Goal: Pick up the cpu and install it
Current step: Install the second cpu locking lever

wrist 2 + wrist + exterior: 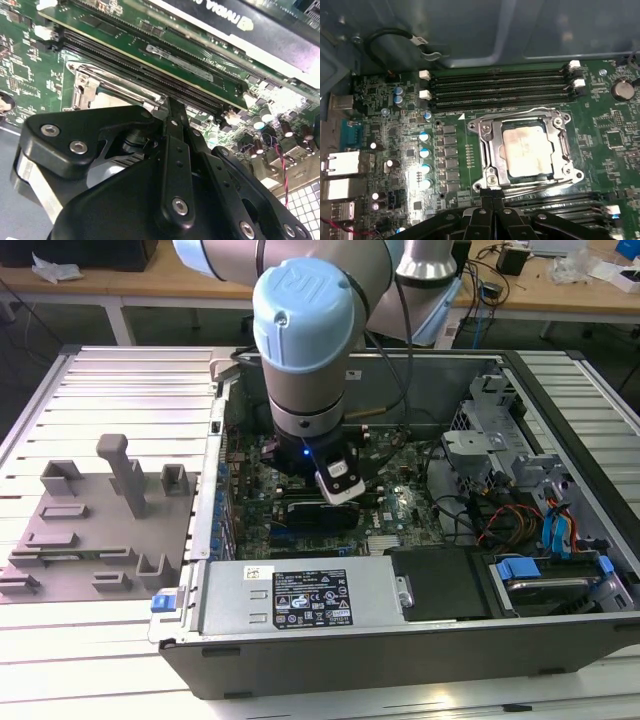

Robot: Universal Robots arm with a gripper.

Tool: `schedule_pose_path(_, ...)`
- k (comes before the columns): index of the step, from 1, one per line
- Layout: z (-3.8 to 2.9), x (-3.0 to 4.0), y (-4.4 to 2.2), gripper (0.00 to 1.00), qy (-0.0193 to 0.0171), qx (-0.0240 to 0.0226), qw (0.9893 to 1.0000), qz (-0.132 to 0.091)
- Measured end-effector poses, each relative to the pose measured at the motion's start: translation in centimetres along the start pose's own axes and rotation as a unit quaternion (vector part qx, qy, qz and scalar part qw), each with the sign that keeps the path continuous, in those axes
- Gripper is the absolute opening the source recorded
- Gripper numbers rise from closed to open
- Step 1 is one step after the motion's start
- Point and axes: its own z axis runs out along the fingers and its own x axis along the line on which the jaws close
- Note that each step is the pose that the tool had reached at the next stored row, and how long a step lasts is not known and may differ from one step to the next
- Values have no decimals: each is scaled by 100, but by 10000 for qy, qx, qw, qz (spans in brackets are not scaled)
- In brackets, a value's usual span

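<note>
Gripper (487, 202), closed and empty, hovers at the socket frame's (490, 150) edge beside the seated cpu (526, 150).

The cpu (526, 151) has a pale silvery top with faint tan smudges, framed by a shiny metal socket frame (490, 150) on a green motherboard (612, 135). The arm's wrist cap (302, 300) is light blue, the fixture blocks (95, 525) grey.

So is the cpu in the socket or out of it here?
In. In the first wrist view the cpu lies flat inside the metal socket frame on the motherboard, not held by the claw.
</note>
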Motion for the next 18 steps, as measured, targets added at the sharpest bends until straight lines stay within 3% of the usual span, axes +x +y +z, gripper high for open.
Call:
schedule_pose_path(8, 70, 41, -26, 11, 13, -143, 9999, 11)
schedule_pose_path(12, 111, 43, -40, 11, 22, -258, 9997, 20)
schedule_pose_path(15, 123, 44, -47, 11, 24, -288, 9996, 22)
schedule_pose_path(18, 123, 44, -48, 11, 25, -289, 9996, 22)
